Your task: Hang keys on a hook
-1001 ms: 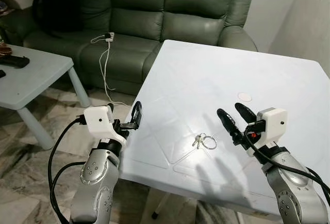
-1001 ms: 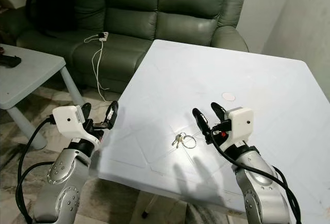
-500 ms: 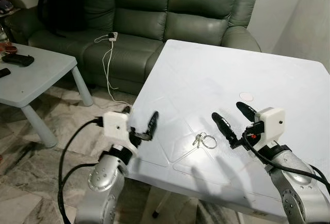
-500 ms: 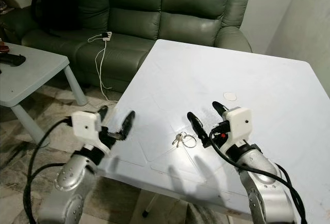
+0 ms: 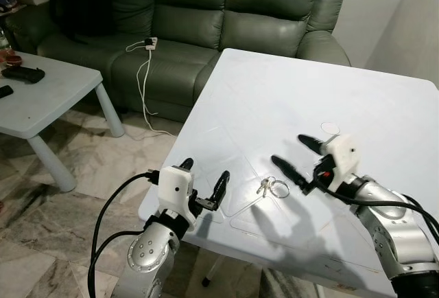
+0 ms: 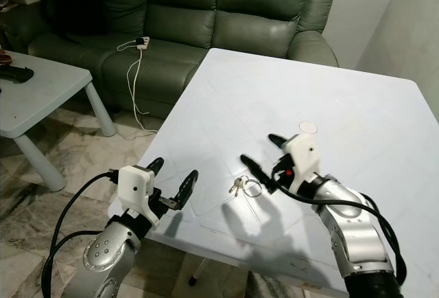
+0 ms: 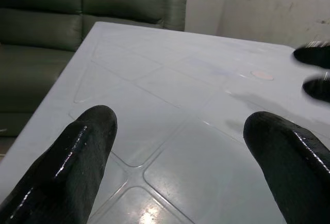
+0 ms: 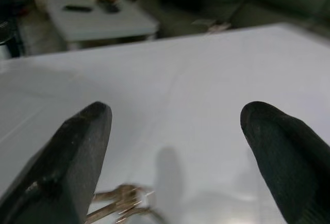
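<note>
Right tool (image 5: 296,156) hangs just over the white bench (image 5: 384,106), its two black fingers wide apart, right beside the keys (image 5: 271,187). The keys lie flat near the front edge, not held. Left tool (image 5: 204,183) sits at the front corner, fingers apart too, holding nothing.

The keys are thin and flat, so I think the fingers could slip and push them along, maybe off the edge. No hook can be seen yet.

The bench is smooth and shiny. Behind it stands a green sofa (image 5: 206,16) with a white cable (image 5: 142,71). A small table (image 5: 41,95) stands on the tiled floor (image 5: 82,195).
</note>
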You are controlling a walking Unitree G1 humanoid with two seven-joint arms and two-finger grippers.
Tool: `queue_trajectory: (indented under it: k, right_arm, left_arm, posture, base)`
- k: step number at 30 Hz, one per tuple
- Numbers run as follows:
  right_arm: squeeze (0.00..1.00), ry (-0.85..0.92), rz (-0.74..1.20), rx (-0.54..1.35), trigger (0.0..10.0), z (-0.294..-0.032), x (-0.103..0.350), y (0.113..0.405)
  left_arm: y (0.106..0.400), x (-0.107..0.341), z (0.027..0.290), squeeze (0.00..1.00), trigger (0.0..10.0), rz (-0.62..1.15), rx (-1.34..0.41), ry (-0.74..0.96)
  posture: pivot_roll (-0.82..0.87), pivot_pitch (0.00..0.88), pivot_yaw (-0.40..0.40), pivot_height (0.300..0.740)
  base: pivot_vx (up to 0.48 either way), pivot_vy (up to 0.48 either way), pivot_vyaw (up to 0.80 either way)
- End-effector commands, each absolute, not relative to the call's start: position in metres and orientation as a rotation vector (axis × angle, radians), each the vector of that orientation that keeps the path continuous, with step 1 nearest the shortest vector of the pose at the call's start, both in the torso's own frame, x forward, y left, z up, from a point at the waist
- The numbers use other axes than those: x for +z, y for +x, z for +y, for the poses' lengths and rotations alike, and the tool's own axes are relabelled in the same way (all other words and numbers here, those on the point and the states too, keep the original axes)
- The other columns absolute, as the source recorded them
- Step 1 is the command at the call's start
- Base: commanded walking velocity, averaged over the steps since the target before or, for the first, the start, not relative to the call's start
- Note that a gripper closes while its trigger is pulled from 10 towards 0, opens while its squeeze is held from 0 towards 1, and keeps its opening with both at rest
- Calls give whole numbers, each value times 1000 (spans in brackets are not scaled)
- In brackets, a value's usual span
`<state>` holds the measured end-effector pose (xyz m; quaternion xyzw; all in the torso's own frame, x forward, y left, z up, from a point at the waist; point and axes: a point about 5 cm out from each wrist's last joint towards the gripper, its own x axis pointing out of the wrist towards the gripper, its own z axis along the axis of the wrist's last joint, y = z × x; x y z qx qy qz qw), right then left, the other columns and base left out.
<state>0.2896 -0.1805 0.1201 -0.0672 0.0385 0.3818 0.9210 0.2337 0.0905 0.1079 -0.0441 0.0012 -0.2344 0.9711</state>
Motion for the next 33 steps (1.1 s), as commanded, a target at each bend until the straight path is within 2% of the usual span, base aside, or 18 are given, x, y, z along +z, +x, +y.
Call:
queue_trajectory:
  k: [1, 16, 25, 33]
  right_arm:
    - [0, -163, 105, 834, 10000, -183, 118, 290]
    - [0, -153, 170, 965, 10000, -176, 105, 300]
    - [0, -184, 229, 1079, 10000, -167, 97, 302]
    - [0, -194, 274, 1103, 10000, -166, 95, 306]
  left_arm:
    - [232, 112, 86, 0, 10000, -16, -504, -86]
    - [225, 109, 77, 0, 10000, 18, -571, -97]
    - [225, 110, 78, 0, 10000, 26, -564, -104]
    - [225, 111, 78, 0, 10000, 29, -550, -116]
  posture:
    - [15, 55, -87, 740]
    - [12, 62, -65, 740]
    - [17, 67, -65, 740]
    - [26, 65, -72, 740]
  base:
    - [0, 0, 0]
    - [0, 0, 0]
    - [0, 0, 0]
    - [0, 0, 0]
